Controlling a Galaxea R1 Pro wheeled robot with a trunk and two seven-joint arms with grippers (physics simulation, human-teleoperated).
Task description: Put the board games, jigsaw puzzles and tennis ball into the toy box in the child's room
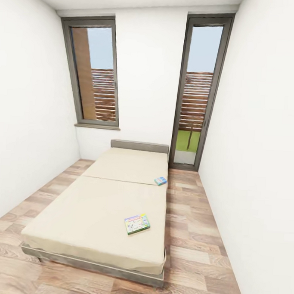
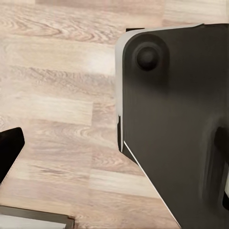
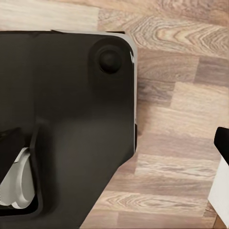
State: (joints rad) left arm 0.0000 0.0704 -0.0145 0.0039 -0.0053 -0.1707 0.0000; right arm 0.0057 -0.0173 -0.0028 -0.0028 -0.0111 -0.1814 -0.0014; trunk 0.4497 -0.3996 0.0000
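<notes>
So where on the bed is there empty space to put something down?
Most of the bed is bare: the whole side toward the left wall, and the middle. The two board games sit near its right edge, the yellow-green one toward the foot and the blue one further up by the seam, with a free strip between them.

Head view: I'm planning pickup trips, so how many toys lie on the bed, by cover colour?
Yellow-green-pink board game, on the near part of the bed: 1
Blue board game, farther back at the mattress's right edge: 1
Total: 2
</notes>
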